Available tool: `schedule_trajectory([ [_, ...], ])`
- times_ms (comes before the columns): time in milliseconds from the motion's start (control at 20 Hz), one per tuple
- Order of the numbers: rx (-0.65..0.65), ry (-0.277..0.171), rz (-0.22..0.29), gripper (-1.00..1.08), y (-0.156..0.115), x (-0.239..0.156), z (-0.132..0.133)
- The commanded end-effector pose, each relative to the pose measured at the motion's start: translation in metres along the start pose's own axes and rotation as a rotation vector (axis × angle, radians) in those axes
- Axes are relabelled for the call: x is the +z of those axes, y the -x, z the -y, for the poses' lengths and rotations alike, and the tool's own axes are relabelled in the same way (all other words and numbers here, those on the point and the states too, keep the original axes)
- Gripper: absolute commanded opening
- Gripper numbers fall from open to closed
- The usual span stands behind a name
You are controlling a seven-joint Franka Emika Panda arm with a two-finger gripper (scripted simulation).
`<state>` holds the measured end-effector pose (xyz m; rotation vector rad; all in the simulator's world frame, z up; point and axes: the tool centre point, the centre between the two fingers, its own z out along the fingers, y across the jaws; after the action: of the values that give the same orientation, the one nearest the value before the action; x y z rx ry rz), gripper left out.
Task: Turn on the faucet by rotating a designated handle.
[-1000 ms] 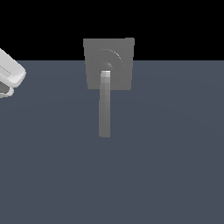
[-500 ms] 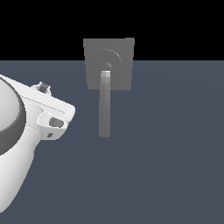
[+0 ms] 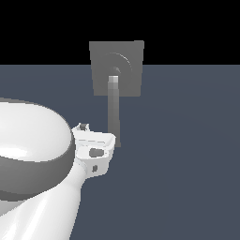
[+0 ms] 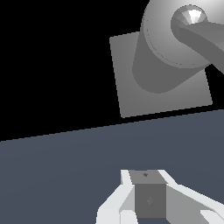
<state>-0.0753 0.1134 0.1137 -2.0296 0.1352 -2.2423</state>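
Matt grey faucet plate, smooth matt grey handle, glossy white plastic-looking robot arm, flat matt blue-grey surface

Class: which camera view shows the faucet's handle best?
The exterior view: the handle shows full length, running from the plate towards the gripper. The wrist view shows only its curved root beside the hub.

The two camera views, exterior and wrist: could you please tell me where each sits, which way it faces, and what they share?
Exterior view: off the arm, facing the square faucet plate with the handle running toward the camera; the arm's white body fills the exterior view's lower left.
Wrist view: on the wrist, looking past the gripper across the floor toward the plate and its round hub.
Shared: the faucet plate and the dark floor.
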Motion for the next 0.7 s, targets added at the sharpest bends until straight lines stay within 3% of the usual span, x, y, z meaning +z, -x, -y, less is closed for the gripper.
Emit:
schedule_trajectory([
  [0, -0.091, 0.037, 0.043, -1.0, 0.012, -0.007, -0.026],
  [300, -0.19, 0.067, 0.094, -1.0, 0.025, -0.015, -0.05],
  [650, -0.194, 0.069, 0.096, -1.0, 0.024, -0.015, -0.055],
])
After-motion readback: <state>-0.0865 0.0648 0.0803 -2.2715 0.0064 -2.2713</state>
